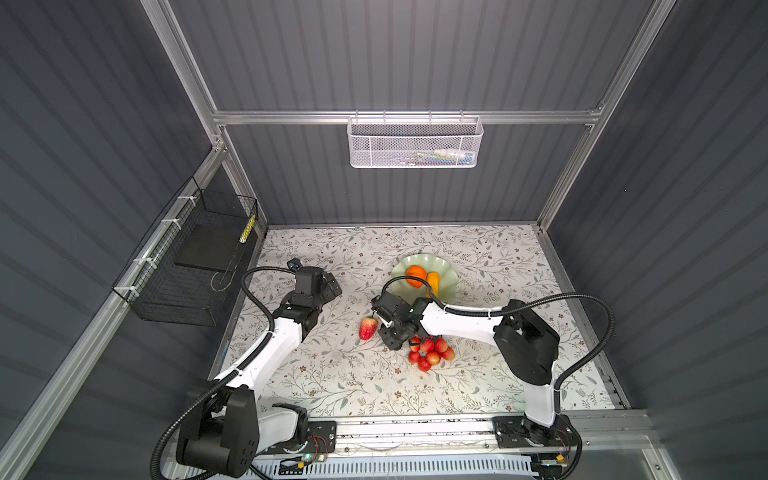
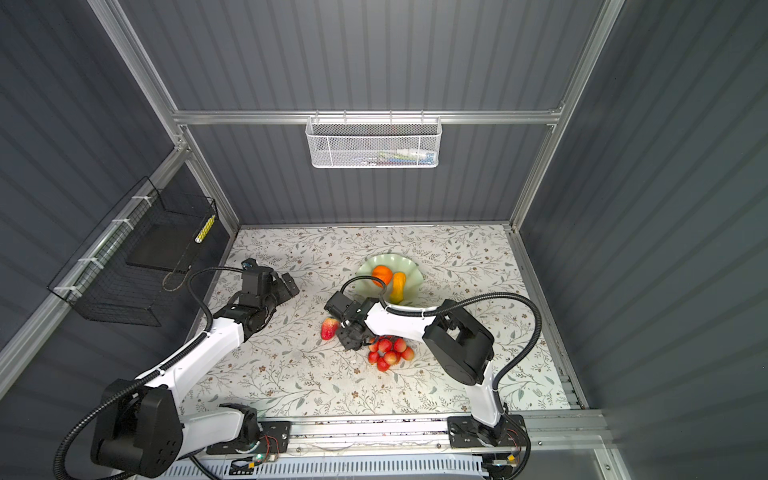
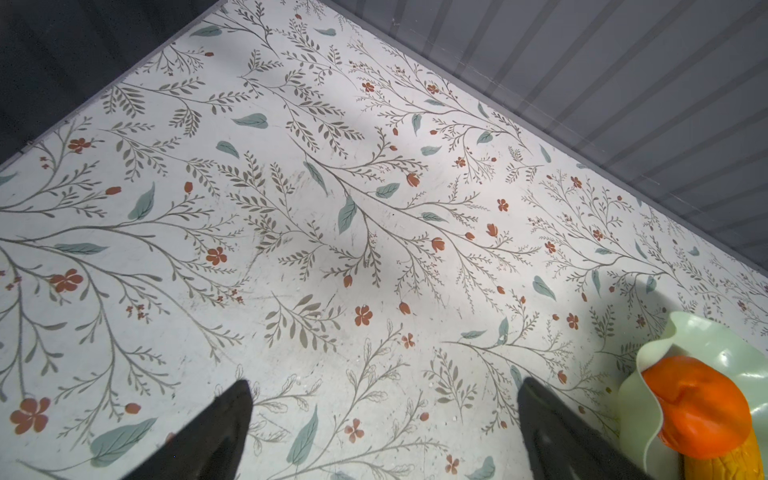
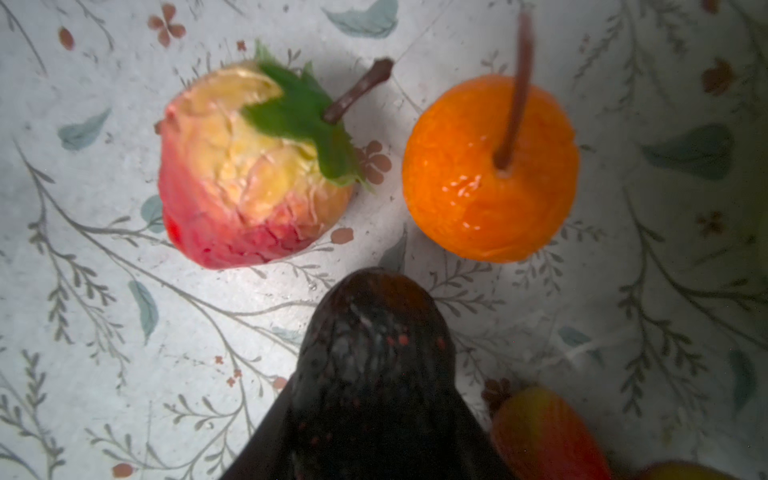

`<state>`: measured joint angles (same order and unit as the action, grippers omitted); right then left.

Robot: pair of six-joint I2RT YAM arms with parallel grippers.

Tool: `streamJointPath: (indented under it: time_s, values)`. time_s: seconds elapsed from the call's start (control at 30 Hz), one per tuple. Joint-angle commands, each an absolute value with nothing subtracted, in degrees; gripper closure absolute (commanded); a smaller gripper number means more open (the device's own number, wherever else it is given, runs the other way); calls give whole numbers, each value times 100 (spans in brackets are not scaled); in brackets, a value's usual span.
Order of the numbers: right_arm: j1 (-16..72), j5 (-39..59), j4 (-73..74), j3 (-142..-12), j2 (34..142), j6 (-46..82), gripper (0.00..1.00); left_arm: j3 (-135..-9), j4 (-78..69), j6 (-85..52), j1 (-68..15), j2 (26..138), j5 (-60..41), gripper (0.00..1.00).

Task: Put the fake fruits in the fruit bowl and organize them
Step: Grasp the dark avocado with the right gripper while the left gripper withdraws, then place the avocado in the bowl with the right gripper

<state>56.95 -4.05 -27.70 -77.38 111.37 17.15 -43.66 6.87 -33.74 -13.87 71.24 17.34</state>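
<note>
Fake fruits (image 2: 388,353) mostly wait on the bench (image 1: 316,374). Our left gripper (image 1: 332,286) hangs clear, jaws wide and empty. Beside the strawberry-like fruit (image 1: 368,328), the right gripper (image 1: 384,330) straddles the dark avocado (image 4: 374,353); clamped or not, we cannot tell. Small stemmed orange (image 4: 490,170) and bunch of red balls (image 1: 430,353) crowd it. Fruit bowl (image 1: 446,266), holding big orange (image 1: 416,276) and long yellow fruit (image 1: 433,282), has room.
</note>
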Motion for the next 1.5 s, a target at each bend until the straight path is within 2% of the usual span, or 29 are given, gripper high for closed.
streamJointPath:
  time_s: [0.0, 0.23, 0.4, 0.6, 0.73, 1.0, 1.13, 1.23, 1.47]
  values:
    - [5494, -306, -2606, -7620, 10336, 1796, 69, -4278, 747, -3482, -1354, 7149, 1467, 0]
    - [4495, -302, -2258, -7317, 9390, 1752, 68, -4042, 498, -3665, -1354, 7316, 677, 0]
    - [3801, -263, -2055, -7452, 9647, 1550, 67, -3811, 169, -3825, -1359, 7398, -63, 0]
    - [3667, -410, -2024, -7778, 10250, 948, 67, -3256, -646, -4075, -1386, 7437, -1052, 4]
    - [3666, -394, -1971, -7943, 10584, 688, 66, -3077, -785, -4040, -1573, 7317, -1238, 6]
    - [3675, -114, -1968, -8190, 11127, 474, 63, -3004, -493, -3837, -2395, 7212, -826, 6]
    - [3675, -91, -1978, -8200, 11287, 501, 57, -2877, -536, -3898, -2443, 7288, -842, 6]
    - [3674, -145, -1995, -8194, 11295, 617, 44, -2856, -533, -3834, -2467, 7333, -817, 7]
    - [3650, -14, -1800, -7994, 10482, 1076, 23, -2957, -612, -3598, -2499, 7660, -985, 10]
